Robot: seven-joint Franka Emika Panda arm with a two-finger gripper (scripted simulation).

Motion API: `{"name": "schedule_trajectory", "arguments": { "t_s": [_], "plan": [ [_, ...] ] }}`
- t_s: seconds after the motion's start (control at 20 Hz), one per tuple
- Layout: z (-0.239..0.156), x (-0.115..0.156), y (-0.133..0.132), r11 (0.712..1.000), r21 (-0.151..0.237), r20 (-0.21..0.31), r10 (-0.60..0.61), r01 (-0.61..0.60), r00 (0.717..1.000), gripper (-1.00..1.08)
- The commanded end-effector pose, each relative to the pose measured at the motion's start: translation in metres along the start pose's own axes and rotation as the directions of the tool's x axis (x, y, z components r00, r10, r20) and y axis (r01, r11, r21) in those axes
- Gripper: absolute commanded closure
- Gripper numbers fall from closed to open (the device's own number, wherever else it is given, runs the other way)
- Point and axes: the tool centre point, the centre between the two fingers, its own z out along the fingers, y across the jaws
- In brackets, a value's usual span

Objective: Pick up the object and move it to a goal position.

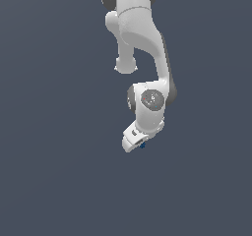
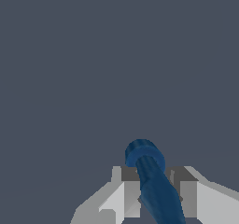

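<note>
The white arm hangs down in the exterior view with my gripper (image 1: 138,144) at its lower end. A tiny dark blue speck, the object (image 1: 142,145), shows just beside the gripper's tip. In the wrist view the object (image 2: 151,178) is a dark blue rod with a rounded, ringed end, standing out between my two grey-white fingers (image 2: 122,197). The fingers press against its sides, so my gripper (image 2: 153,192) is shut on it. The lower part of the object runs out of the picture.
Plain dark grey-blue ground (image 1: 59,171) fills both views, with no other objects, edges or goal marker showing.
</note>
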Motion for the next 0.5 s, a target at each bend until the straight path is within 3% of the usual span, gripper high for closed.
{"name": "schedule_trajectory", "arguments": {
  "t_s": [0.0,0.45],
  "plan": [
    [-0.012,0.001,-0.003,1.0,-0.001,-0.001,-0.001,0.001,1.0,1.08],
    [-0.091,0.007,-0.02,1.0,-0.001,-0.001,-0.001,0.001,1.0,1.08]
  ]
}}
